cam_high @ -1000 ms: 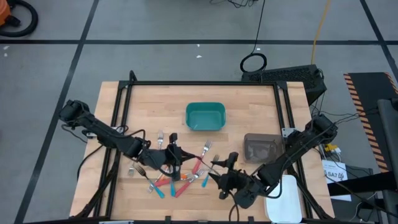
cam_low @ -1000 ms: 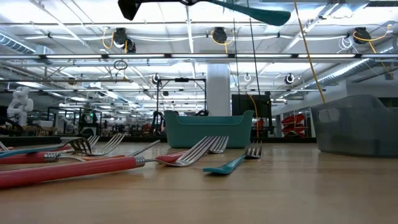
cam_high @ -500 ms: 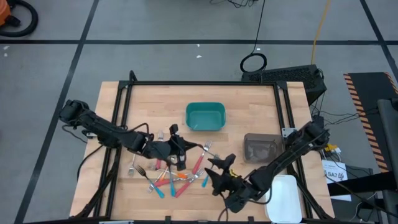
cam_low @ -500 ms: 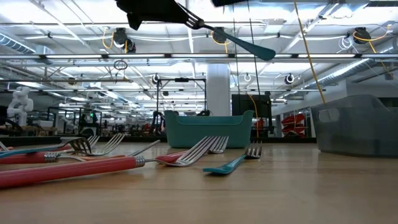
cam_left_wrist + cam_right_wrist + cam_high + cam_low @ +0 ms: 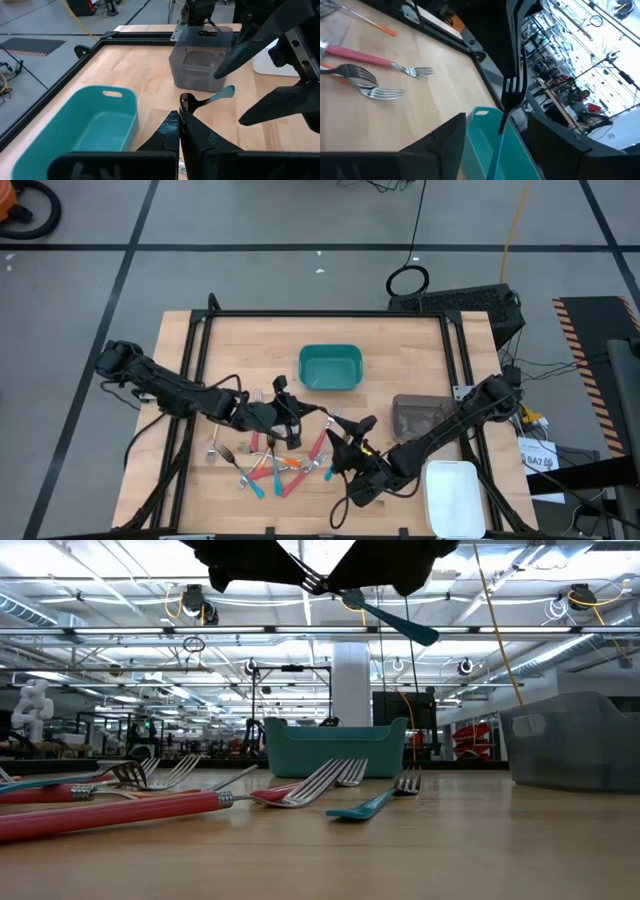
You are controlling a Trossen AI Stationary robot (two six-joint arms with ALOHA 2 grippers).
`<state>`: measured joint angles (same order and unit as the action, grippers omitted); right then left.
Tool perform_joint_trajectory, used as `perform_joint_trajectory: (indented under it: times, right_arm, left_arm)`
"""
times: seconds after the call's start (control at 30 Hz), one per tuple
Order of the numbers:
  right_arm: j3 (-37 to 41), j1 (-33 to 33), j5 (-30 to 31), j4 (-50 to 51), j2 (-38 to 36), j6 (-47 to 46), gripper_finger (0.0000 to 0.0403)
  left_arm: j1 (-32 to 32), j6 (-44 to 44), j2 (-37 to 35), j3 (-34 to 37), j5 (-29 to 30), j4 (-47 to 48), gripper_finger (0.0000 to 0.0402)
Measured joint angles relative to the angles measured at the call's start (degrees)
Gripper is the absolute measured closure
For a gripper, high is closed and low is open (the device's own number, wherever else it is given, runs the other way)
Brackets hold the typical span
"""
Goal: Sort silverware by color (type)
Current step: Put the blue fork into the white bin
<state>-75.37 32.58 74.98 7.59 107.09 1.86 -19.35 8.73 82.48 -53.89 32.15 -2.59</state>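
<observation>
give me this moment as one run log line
left gripper: shut on teal fork, held above table | right gripper: open, close by the fork | teal bin: empty | fork pile: unsorted

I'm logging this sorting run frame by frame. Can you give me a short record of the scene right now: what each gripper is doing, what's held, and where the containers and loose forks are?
left gripper: shut on teal-handled fork, lifted above the table
right gripper: open, close beside the held fork
teal bin: centre of the table, empty
grey bin: right of the teal bin
white bin: table's near right corner
loose forks: red, orange and teal handles mixed in a pile on the wood
</observation>
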Motion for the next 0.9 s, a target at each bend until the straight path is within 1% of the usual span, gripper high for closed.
perform_joint_trajectory:
  times: [0.07,0.17,0.2,0.33,0.47,0.5,0.63,0.77,0.9]
  right_arm:
    - [0.00,-0.75,-0.34,-0.01,0.00,0.20,0.0218]
    - [0.00,-2.10,-3.06,0.19,0.00,0.03,0.0250]
    - [0.00,-2.51,-3.15,0.24,0.00,-0.63,0.0261]
    - [0.00,-3.75,-3.04,0.24,0.00,-1.51,0.0316]
    - [0.00,-4.15,-2.95,0.29,-0.02,0.71,0.0382]
    - [0.00,-4.20,-2.99,0.42,-0.27,1.26,0.0392]
    - [0.02,-4.80,-4.74,1.05,-1.34,1.86,0.0397]
    - [0.00,-5.64,-9.65,1.11,-3.80,0.44,0.0401]
    - [0.00,-5.99,-14.87,3.97,-6.15,-2.53,0.0402]
  left_arm:
    - [0.24,-0.07,0.00,0.00,-0.01,-0.06,0.0399]
    - [0.36,-1.11,0.00,0.00,-0.03,-0.51,0.0399]
    - [0.46,-1.16,0.00,0.00,-0.05,-0.67,0.0399]
    - [1.15,-1.64,0.00,0.00,-0.03,-0.25,0.0399]
    - [1.74,-2.20,0.00,0.00,-0.11,0.16,0.0399]
    - [1.81,-2.44,0.00,0.00,-0.12,0.14,0.0399]
    - [1.85,-2.87,-0.02,0.00,-0.06,-0.70,0.0399]
    - [1.81,-4.39,-0.02,0.00,-0.10,-1.57,0.0399]
    - [1.81,-5.66,-0.02,0.00,-0.10,-2.35,0.0398]
